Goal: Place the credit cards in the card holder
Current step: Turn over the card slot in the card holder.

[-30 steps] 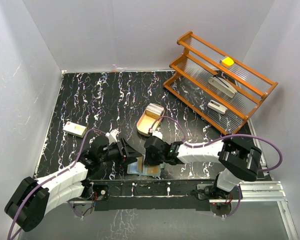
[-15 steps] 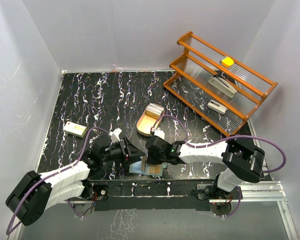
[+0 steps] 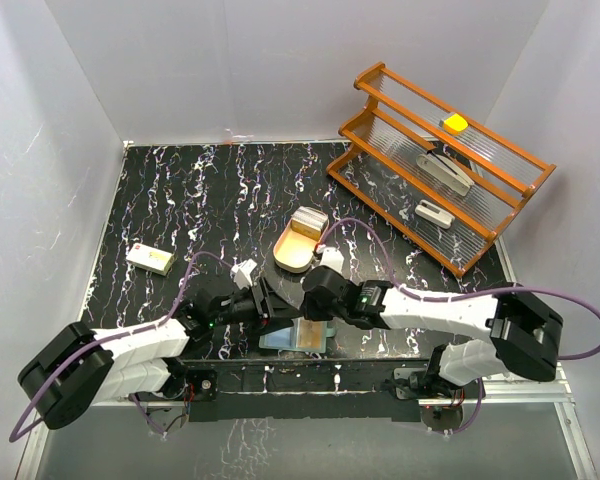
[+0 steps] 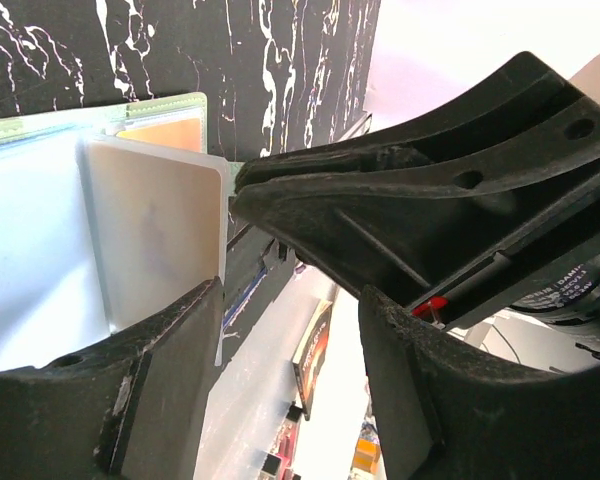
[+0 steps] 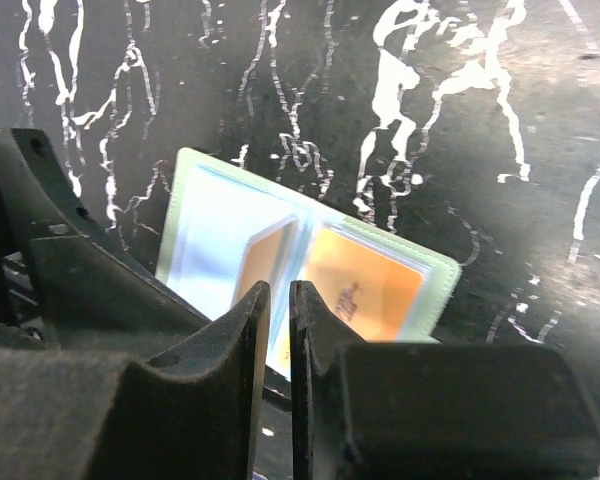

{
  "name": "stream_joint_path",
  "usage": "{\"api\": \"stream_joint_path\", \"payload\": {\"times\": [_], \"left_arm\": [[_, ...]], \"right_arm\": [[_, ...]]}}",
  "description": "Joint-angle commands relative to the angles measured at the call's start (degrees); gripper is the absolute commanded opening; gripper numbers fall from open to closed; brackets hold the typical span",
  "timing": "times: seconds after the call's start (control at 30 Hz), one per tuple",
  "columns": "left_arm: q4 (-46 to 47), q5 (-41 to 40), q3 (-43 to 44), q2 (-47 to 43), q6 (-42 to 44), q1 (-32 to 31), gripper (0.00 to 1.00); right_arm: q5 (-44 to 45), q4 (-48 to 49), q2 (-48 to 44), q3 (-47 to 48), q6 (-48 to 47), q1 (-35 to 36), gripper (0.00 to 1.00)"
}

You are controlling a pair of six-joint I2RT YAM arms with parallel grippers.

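The card holder [image 3: 300, 337] lies open by the table's front edge, pale green with blue-grey pockets [image 5: 210, 220]. A tan credit card [image 4: 155, 230] stands tilted in its left pocket [image 5: 263, 258], and an orange card [image 5: 365, 285] lies in the right pocket. My right gripper [image 3: 312, 310] hovers just above the holder. Its jaws [image 5: 278, 290] are shut to a thin slit with nothing seen in it, and the tips meet the tan card's edge. My left gripper [image 3: 270, 305] is open [image 4: 290, 300], with one finger held above the holder's left page.
An oval wooden tray [image 3: 292, 250] with more cards [image 3: 310, 218] sits behind the grippers. A small white box [image 3: 150, 258] lies at the left. An orange rack [image 3: 440, 165] with small items fills the back right corner. The table's front edge runs just below the holder.
Both grippers and the holder have shifted a little to the right. The right arm has stretched out, its elbow swinging right. The right jaws have eased apart very slightly.
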Motion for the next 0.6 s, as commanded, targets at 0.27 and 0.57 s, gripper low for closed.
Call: {"api": "stream_joint_path", "payload": {"times": [0.27, 0.57], "left_arm": [[-2.5, -3.2, 4.4, 1.5, 3.8, -2.4, 0.56], [1.3, -2.6, 3.5, 5.0, 3.6, -3.1, 0.57]], "right_arm": [[16.7, -10.2, -10.2, 4.4, -4.2, -0.3, 0.2], [19.0, -13.9, -10.0, 9.9, -9.2, -1.1, 0.27]]}}
